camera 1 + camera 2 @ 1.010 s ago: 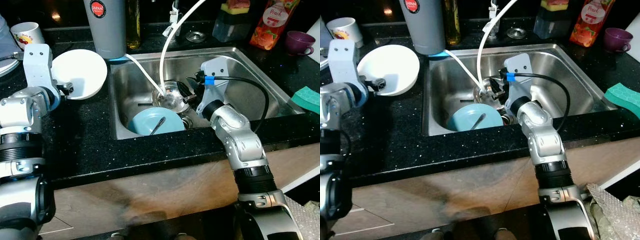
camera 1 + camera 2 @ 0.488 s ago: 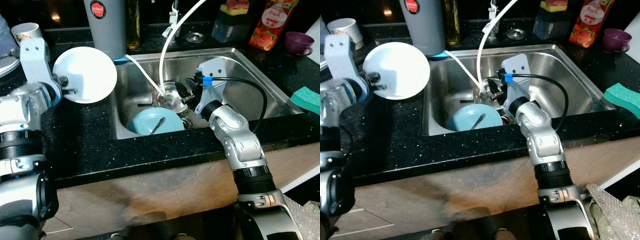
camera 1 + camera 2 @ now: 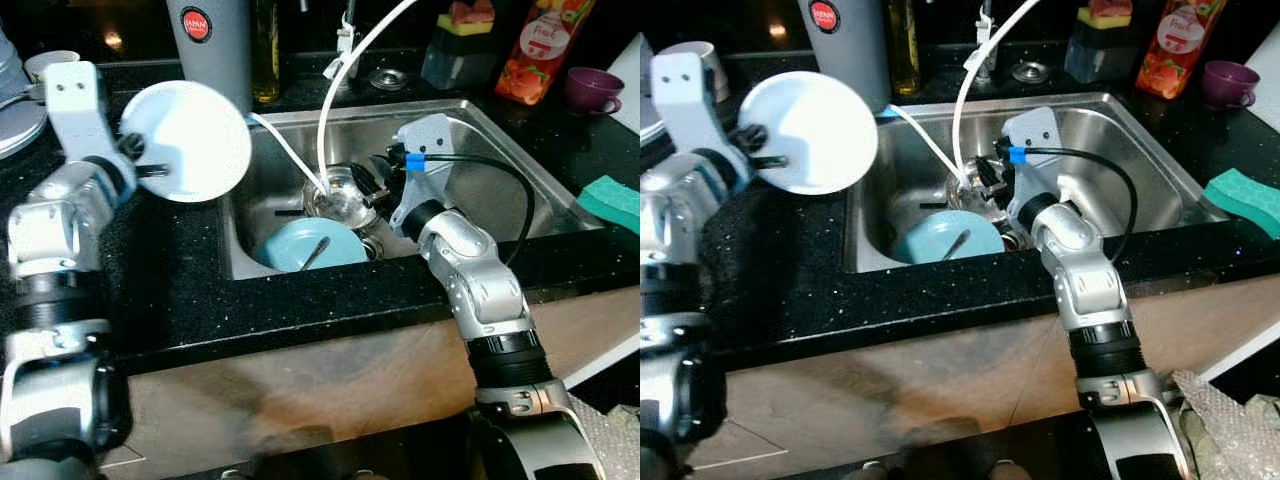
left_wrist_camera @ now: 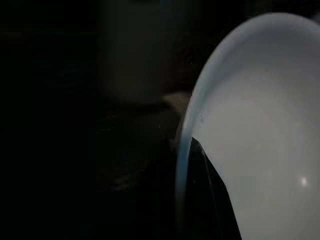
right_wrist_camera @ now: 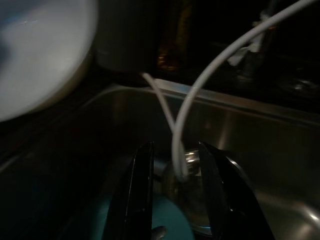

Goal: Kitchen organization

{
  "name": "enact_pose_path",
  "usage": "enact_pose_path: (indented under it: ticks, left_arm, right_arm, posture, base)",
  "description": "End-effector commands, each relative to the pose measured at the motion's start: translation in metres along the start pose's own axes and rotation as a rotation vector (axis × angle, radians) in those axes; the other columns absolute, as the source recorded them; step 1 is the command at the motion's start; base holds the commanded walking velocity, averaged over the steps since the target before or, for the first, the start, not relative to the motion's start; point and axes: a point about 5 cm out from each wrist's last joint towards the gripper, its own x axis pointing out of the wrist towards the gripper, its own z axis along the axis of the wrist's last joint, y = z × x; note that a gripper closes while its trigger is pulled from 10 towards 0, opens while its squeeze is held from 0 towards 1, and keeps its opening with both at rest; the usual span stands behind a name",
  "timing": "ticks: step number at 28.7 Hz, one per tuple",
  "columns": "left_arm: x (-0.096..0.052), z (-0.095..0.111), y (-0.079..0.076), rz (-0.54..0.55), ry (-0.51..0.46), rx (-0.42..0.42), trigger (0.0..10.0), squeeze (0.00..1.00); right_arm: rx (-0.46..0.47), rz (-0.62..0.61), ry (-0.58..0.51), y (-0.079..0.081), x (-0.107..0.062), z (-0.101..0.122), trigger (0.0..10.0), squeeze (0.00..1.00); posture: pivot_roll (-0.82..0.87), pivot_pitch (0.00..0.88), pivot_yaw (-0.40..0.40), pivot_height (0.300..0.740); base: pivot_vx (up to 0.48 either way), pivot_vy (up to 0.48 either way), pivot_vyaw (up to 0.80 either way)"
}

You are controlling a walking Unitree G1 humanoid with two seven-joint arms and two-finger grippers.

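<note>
Sink (image 3: pixel 500 140) of steel sits in the black counter (image 3: pixel 170 290) before us. Our left gripper (image 3: pixel 140 165) is clamped on the rim of the white bowl (image 3: pixel 195 140), holding it up on edge, tilted, above the counter at the sink's left rim. Our right gripper (image 5: pixel 175 195) is held above the sink, fingers parted, above the shiny vessel (image 3: pixel 335 195) where the white hose (image 3: pixel 345 90) drops in. A teal plate (image 3: pixel 305 245) lies in the sink near the front wall, utensil on it. Behind: grey tumbler (image 3: pixel 210 45), orange bottle (image 3: pixel 535 45), purple cup (image 3: pixel 590 88). Green sponge (image 3: pixel 612 198) lies on the counter on the right.
</note>
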Motion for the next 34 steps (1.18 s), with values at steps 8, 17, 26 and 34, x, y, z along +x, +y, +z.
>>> enact_pose_path:
  ticks: [8,17,26,34]
  left_arm:
    - [0.007,-0.009,-0.037,-0.199,-0.055,0.206,0.0,0.00]
    - [0.014,-0.019,-0.044,-0.192,-0.071,0.381,0.0,0.00]
    - [0.018,-0.033,-0.048,-0.159,-0.099,0.541,0.0,0.00]
    - [0.018,-0.043,-0.049,-0.182,-0.098,0.626,0.0,0.00]
  right_arm:
    - [-0.042,0.191,0.060,-0.009,-0.017,0.006,10.0,0.00]
    - [-0.153,0.282,0.180,-0.014,-0.030,-0.002,10.0,0.00]
    - [-0.184,0.314,0.231,-0.010,-0.033,-0.007,10.0,0.00]
    - [-0.186,0.339,0.249,-0.006,-0.035,-0.011,10.0,0.00]
  posture:
    - [0.01,0.098,-0.009,0.740]
    - [0.01,0.100,-0.006,0.740]
    - [0.01,0.104,0.000,0.740]
    - [0.01,0.104,0.002,0.740]
  base:
    - [0.000,0.000,0.00]
    - [0.000,0.000,0.00]
    - [0.000,0.000,0.00]
    - [0.000,0.000,0.00]
